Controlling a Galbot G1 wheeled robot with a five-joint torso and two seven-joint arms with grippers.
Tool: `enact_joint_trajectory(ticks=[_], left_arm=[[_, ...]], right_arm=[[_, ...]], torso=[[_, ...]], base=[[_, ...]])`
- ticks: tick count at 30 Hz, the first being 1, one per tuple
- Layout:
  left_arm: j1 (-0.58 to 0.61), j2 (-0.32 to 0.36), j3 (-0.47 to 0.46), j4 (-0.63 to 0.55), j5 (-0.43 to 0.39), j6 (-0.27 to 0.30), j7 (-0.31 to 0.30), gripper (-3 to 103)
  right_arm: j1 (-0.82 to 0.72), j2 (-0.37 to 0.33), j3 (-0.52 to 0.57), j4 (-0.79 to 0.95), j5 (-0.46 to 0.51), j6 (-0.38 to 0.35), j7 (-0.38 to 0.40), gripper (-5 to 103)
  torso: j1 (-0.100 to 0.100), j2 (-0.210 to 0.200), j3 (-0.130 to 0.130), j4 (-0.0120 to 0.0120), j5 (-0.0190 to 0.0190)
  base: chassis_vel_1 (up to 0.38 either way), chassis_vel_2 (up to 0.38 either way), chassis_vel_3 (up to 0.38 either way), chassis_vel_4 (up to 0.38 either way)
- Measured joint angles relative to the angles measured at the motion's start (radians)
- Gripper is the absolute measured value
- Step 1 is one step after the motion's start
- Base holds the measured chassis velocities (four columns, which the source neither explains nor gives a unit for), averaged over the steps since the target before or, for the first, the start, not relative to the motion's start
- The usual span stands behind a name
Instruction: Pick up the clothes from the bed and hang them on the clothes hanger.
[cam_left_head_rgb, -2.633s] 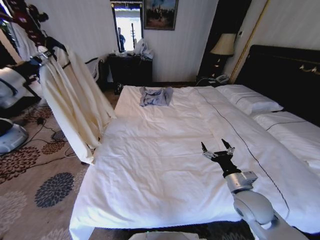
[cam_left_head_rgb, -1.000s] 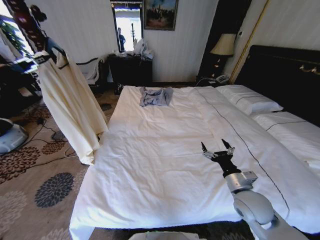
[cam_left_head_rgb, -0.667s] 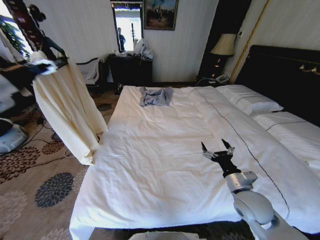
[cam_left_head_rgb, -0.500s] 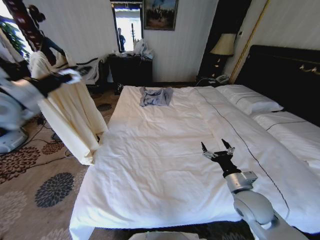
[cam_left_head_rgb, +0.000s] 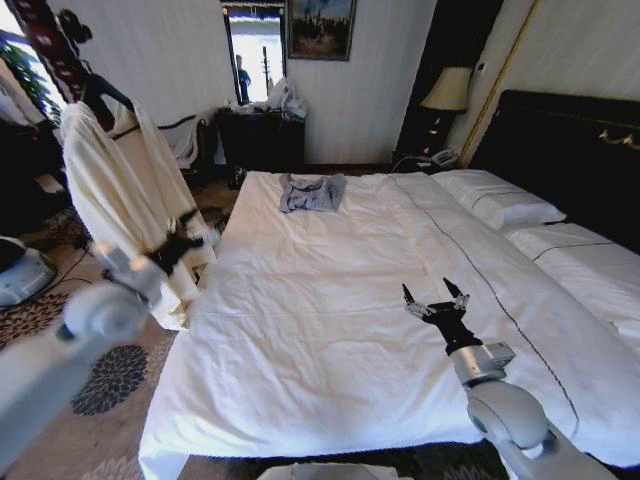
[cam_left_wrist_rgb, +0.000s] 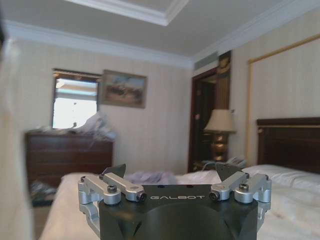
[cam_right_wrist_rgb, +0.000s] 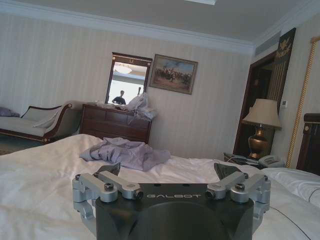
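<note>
Clothes (cam_left_head_rgb: 125, 190) hang beside the bed (cam_left_head_rgb: 330, 320), seemingly just behind the released left end effector (cam_left_head_rgb: 185, 240).

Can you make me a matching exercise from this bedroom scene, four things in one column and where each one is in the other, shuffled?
Things:
1. cream top
2. grey-blue garment
3. right gripper
4. left gripper

Places:
A. crumpled on the far part of the bed
B. open above the sheet, near the bed's near right side
C. hanging upright beside the bed
D. open, just in front of the hanging fabric at the bed's left edge

Pairs: 1-C, 2-A, 3-B, 4-D
</note>
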Motion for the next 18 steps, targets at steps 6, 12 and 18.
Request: enact_joint_trajectory(ticks=[6,12,18], left_arm=[[0.188,-0.184,-0.086,-0.053,0.172,-0.056,0.003,100],[0.291,-0.366,-0.106,-0.09,0.383,-0.128,0.009,100],[0.359,-0.451,-0.121,-0.107,0.552,-0.188,0.009,100]], right_arm=[[0.0,0.0,0.0,0.0,0.0,0.0,0.0,100],[0.0,0.0,0.0,0.0,0.0,0.0,0.0,100],[0.0,0.0,0.0,0.0,0.0,0.0,0.0,100]], torso=[[0.0,0.0,0.0,-0.0005,0.0004],[0.0,0.0,0.0,-0.0002,0.0],[0.0,0.0,0.0,-0.0004,0.0002]], base=[[0.0,0.0,0.0,0.0],[0.0,0.0,0.0,0.0],[0.0,0.0,0.0,0.0]])
